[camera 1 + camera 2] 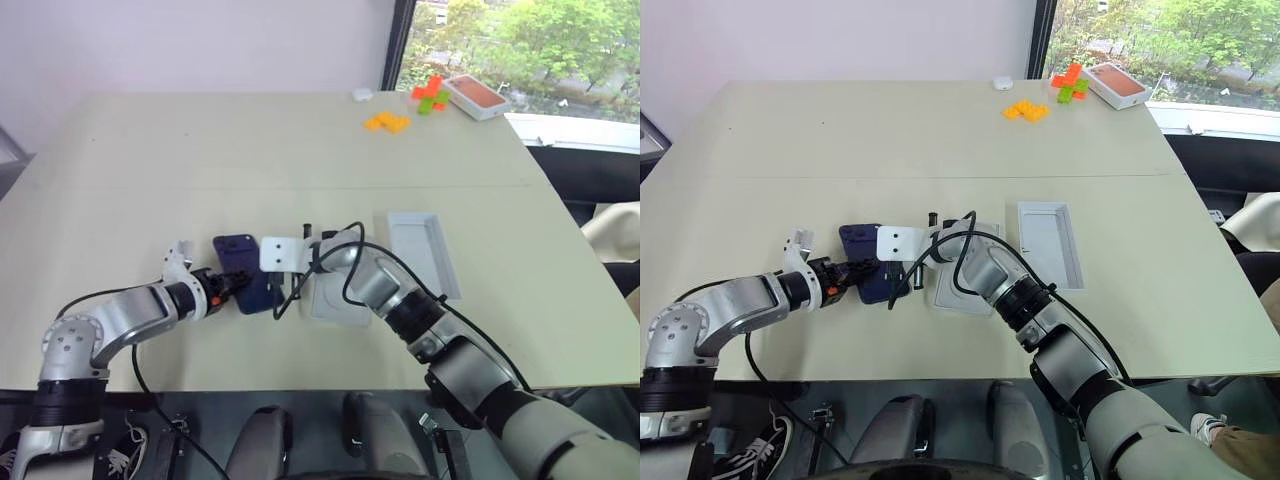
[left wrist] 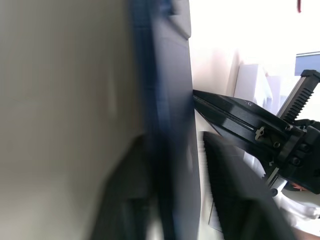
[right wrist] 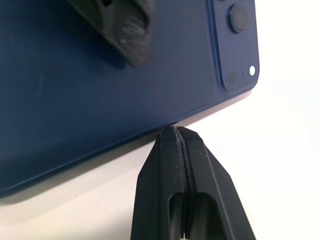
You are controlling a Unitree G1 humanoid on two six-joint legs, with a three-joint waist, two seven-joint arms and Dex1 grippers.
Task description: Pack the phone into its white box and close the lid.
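Two grippers meet at phone, long axis near-far: left gripper clamped on left edge, right gripper fingers together against right edge; white box further right.

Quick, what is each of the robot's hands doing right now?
Left gripper: fingers closed around the edge of the slim dark navy-blue phone.
Right gripper: shut, empty, tips at the phone's edge.

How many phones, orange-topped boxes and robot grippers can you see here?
phone: 1
orange-topped box: 1
grippers (left gripper, right gripper): 2
Total: 4
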